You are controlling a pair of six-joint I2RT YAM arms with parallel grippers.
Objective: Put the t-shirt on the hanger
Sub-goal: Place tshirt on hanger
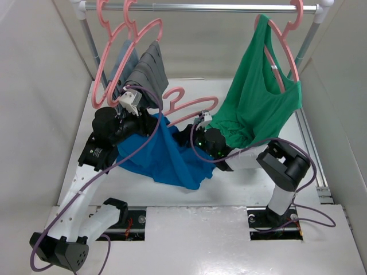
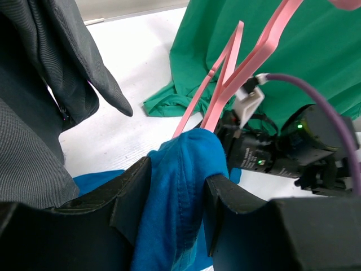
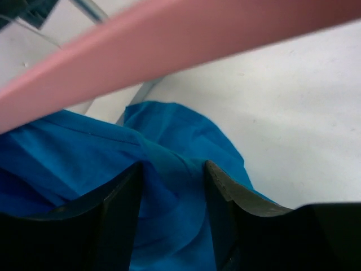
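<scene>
The blue t-shirt (image 1: 163, 156) lies bunched on the white table, raised at its top edge. The free pink hanger (image 1: 194, 105) lies tilted just behind it, and one arm ends at the blue fabric. My left gripper (image 1: 153, 120) is shut on a fold of the t-shirt (image 2: 180, 169), with the hanger (image 2: 248, 62) just beyond its fingertips. My right gripper (image 1: 192, 137) is closing on another fold of the t-shirt (image 3: 169, 164), and the hanger (image 3: 169, 39) crosses close above it. The rest of the shirt hangs slack between and below the grippers.
A metal rail (image 1: 200, 8) runs across the back. A green top (image 1: 258, 103) hangs on a pink hanger at the right, its hem resting near my right arm. Grey garments (image 1: 146, 69) hang on pink hangers at the left, close above my left wrist. Enclosure walls stand on both sides.
</scene>
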